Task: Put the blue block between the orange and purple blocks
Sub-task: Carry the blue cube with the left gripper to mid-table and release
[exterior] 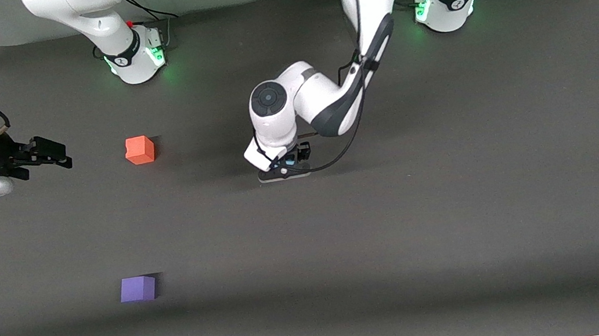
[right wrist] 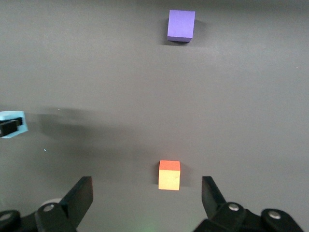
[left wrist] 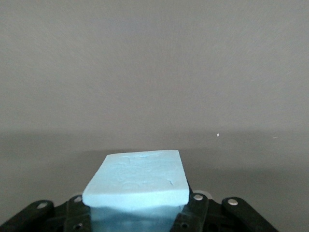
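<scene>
**Blue block held in the left gripper at mid-table**

Blue block sits clamped between the fingers of the left gripper, jaws closed on its sides, low over the middle of the dark table. In the front view only a sliver of blue shows under the wrist. From that gripper the orange block lies at about ten o'clock and the purple block at about eight o'clock, both toward the right arm's end. Purple lies nearer the front camera than orange, well apart from it. The right gripper waits over the table's edge at the right arm's end, jaws spread wide and empty, orange block showing between its fingers in the right wrist view.
</scene>
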Available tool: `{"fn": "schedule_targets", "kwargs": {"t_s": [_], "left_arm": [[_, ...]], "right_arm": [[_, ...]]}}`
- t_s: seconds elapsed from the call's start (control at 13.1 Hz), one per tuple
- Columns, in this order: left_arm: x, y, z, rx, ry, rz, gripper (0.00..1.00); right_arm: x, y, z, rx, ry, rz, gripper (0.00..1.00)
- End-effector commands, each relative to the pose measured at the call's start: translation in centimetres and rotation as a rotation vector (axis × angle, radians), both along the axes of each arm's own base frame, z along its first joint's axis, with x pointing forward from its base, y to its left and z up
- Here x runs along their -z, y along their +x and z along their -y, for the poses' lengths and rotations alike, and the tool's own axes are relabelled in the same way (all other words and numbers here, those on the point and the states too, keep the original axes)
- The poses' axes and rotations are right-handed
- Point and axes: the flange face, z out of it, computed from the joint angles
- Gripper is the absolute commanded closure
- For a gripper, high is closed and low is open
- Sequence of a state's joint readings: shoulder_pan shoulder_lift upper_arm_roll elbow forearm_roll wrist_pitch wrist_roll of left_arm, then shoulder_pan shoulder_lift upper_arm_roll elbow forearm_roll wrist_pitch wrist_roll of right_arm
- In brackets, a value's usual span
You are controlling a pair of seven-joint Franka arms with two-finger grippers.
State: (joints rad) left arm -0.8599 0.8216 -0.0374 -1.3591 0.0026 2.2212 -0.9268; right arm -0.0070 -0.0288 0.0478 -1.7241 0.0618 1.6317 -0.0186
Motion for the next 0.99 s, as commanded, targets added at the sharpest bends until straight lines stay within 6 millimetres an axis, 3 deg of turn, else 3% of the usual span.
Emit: {"fn": "schedule_targets", "kwargs": {"t_s": [0.0,0.23,0.31,0.38,0.54,0.69,0.84,0.92], "left_arm": [[3.3,-0.1,1.1,-0.013,0.023,0.051,0.61],[4.8,-0.3,0.9,-0.009,0.044,0.045,0.6],[4.9,-0.2,0.8,-0.003,0.047,0.047,0.46],[4.8,0.0,0.7,-0.003,0.047,0.049,0.04],[3.3,0.6,0.4,-0.006,0.047,0.054,0.0],[-0.1,2.1,-0.6,-0.028,0.042,0.053,0.0],[-5.8,6.0,-4.0,-0.06,0.013,0.025,0.0],[-8.8,8.2,-6.6,-0.078,-0.029,-0.014,0.0]], "right_arm": [[-0.4,-0.6,0.0,-0.013,-0.009,0.011,0.0],[-0.2,-0.6,0.0,-0.013,-0.01,0.008,0.0],[-0.2,-0.6,0.0,-0.013,-0.01,0.008,0.0],[-0.2,-0.6,0.0,-0.013,-0.01,0.008,0.0],[-0.1,-0.6,0.0,-0.013,-0.01,0.006,0.0],[-0.2,-0.6,0.0,-0.013,-0.01,0.008,0.0],[-0.2,-0.6,-0.3,-0.018,-0.01,0.008,0.0],[-0.2,-0.7,-0.3,-0.02,-0.01,0.008,0.0]]}}
